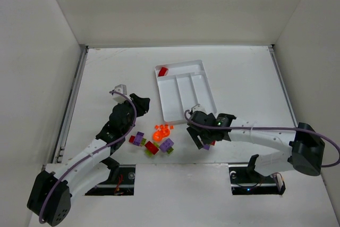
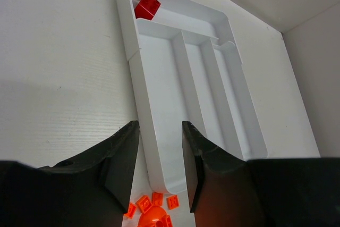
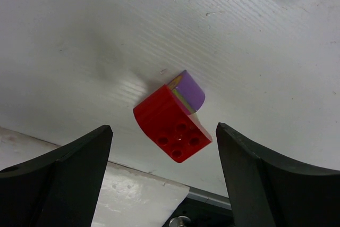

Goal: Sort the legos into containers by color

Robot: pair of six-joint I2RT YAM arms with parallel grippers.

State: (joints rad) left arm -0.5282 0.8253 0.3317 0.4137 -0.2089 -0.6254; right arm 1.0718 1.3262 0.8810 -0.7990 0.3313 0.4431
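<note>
Wide open, the right hand [image 3: 161, 131] is hovering astride the red brick [image 3: 171, 125] joined to a purple piece [image 3: 190, 90] on the worktop [image 3: 106, 35] near the white tray [image 1: 183, 97], and should be lowering centred before closing across the red sides.

Your tray [image 1: 175, 104] is white, on a white table [image 1: 106, 67]; the brick [image 1: 163, 71] in it is red. The round pieces [image 1: 162, 130] are translucent orange. The pile [image 1: 151, 144] mixes red, purple and lime. In your right wrist view, a red block [image 3: 172, 126] carries a purple part [image 3: 190, 90], with perhaps a lime sliver [image 3: 183, 102] between.
</note>
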